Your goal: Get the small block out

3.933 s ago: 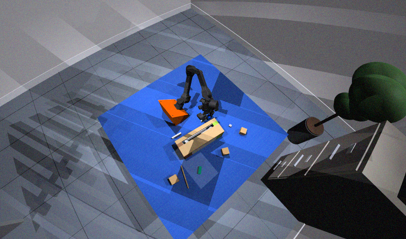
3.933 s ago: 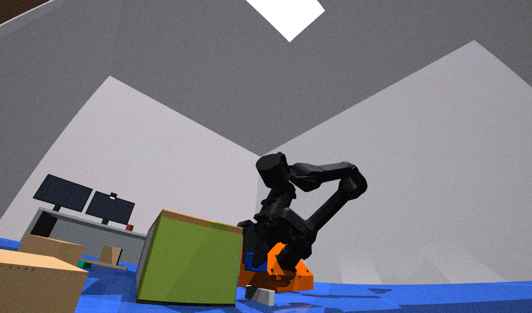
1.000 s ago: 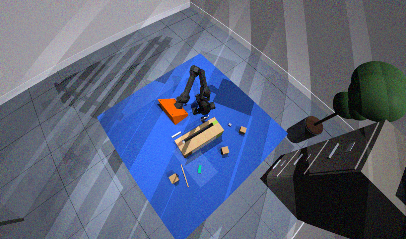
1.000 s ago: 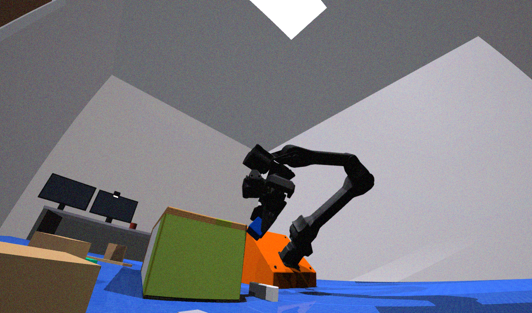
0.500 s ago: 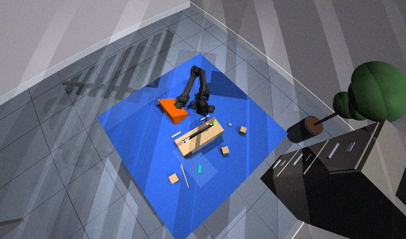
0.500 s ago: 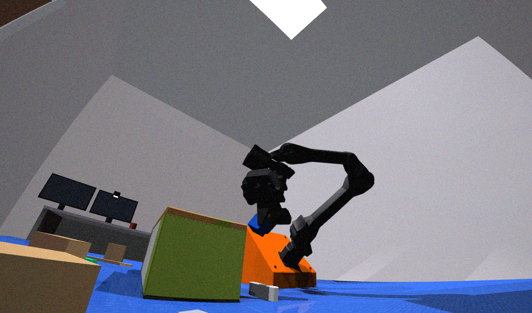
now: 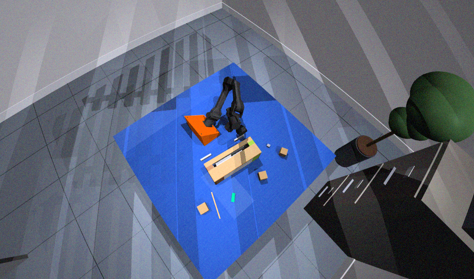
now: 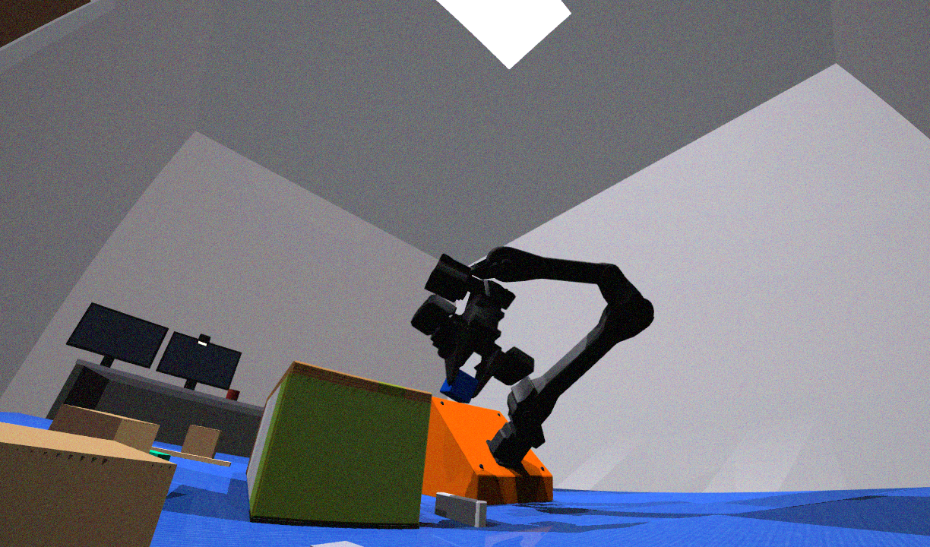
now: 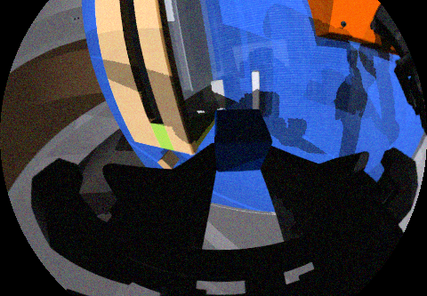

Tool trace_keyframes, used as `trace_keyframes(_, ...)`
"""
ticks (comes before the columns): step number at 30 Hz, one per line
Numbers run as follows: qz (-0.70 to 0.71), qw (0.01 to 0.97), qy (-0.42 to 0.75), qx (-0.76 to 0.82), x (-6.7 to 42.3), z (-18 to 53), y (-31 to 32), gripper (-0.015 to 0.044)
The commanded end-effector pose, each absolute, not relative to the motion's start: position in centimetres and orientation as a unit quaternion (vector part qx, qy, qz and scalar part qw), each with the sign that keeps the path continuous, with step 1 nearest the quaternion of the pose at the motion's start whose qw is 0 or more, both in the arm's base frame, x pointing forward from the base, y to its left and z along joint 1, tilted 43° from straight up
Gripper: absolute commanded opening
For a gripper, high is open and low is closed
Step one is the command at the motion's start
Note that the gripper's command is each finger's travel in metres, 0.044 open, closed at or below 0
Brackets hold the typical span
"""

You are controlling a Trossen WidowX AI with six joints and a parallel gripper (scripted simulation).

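The gripper [image 8: 466, 381] is clenched on the small blue block [image 8: 460, 387], which hangs off the counter [image 7: 169, 166] just beside and slightly above the box's [image 8: 339, 449] green end, apparently not yet well clear, so the remaining move is away from the box.

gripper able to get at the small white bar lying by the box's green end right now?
Probably not: the gripper is shut on the blue block, held above the table. The white bar lies in the open beside the box, but the jaws are occupied.
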State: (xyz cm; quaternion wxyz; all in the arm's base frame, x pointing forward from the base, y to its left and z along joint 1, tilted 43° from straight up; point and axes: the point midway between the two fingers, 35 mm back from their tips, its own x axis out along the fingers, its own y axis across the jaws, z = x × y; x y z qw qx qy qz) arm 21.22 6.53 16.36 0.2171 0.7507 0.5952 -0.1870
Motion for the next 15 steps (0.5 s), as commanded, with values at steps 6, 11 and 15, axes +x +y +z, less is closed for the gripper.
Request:
trace_keyframes(6,-0.281,0.058,0.548,0.786,21.5,17.2,5.9,0.0)
trace_keyframes(11,-0.328,-0.03,0.515,0.791,21.5,17.5,5.6,0.0)
trace_keyframes(15,-0.363,-0.1,0.486,0.788,21.5,17.8,5.3,0.0)
